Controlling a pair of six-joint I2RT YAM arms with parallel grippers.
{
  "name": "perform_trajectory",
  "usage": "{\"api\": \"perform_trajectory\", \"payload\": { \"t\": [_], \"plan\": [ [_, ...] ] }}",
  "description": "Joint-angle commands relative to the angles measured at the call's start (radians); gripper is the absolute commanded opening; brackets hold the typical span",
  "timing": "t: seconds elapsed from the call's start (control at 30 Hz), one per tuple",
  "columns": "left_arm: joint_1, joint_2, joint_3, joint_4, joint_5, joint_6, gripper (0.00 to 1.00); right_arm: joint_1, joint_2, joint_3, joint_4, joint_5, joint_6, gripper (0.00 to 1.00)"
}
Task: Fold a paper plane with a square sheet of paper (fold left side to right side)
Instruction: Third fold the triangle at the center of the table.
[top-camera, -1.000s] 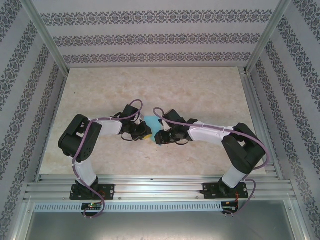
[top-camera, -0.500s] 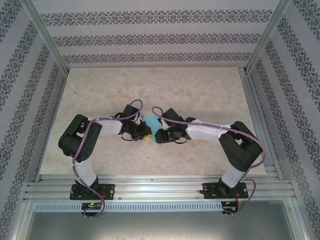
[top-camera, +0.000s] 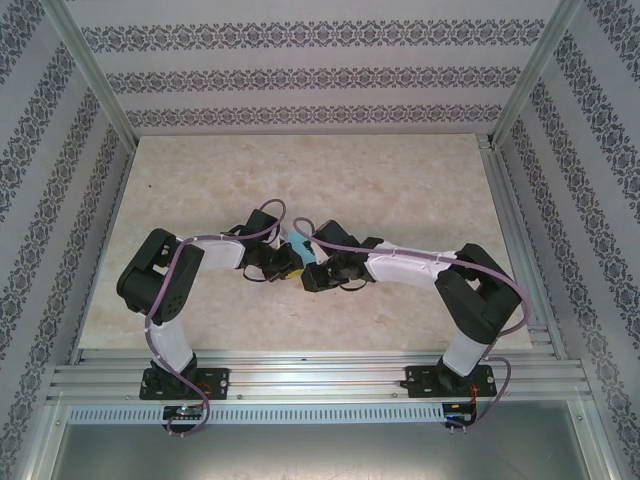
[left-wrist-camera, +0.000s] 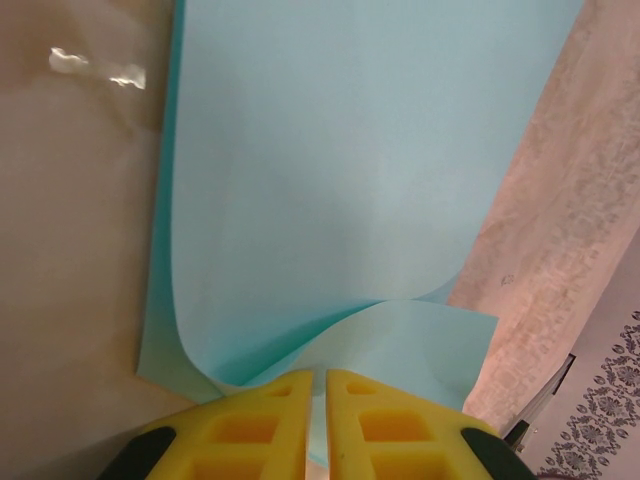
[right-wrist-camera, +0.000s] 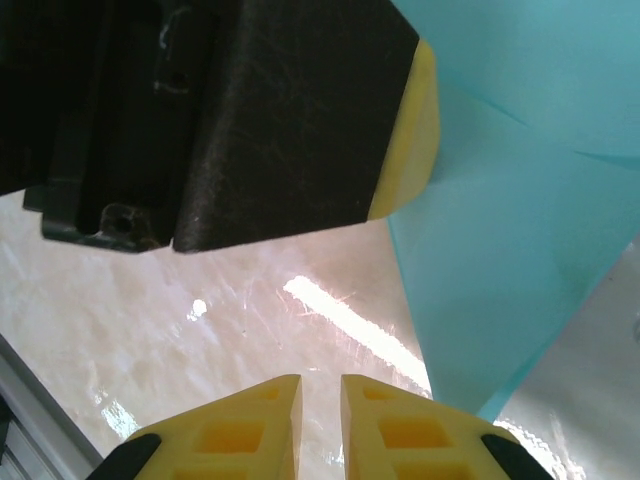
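The square sheet of paper (left-wrist-camera: 330, 180) is seen clamped in the left gripper (left-wrist-camera: 318, 378) at bottom centre of frame; the right gripper (right-wrist-camera: 320, 385) is pictured nearly closed, empty.

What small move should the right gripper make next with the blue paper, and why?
Probably slide the right gripper sideways onto the square sheet of paper to pin it. The left gripper pinches a lifted, curled edge, while the right gripper's nearly closed fingers sit over table beside the sheet.
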Motion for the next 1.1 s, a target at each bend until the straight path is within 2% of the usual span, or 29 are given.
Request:
{"api": "perform_trajectory", "payload": {
  "t": [0.0, 0.8, 1.07],
  "plan": [
    [-0.022, 0.06, -0.017, -0.093, -0.094, 0.026, 0.12, -0.002, 0.031, 0.035, -0.021, 0.002, -0.017, 0.18],
    [-0.025, 0.072, -0.009, -0.107, -0.095, 0.036, 0.12, -0.018, 0.095, 0.043, -0.031, -0.001, -0.029, 0.18],
    [-0.023, 0.075, -0.004, -0.111, -0.095, 0.039, 0.12, -0.027, 0.1, 0.015, 0.026, -0.03, -0.009, 0.18]
  ]
}}
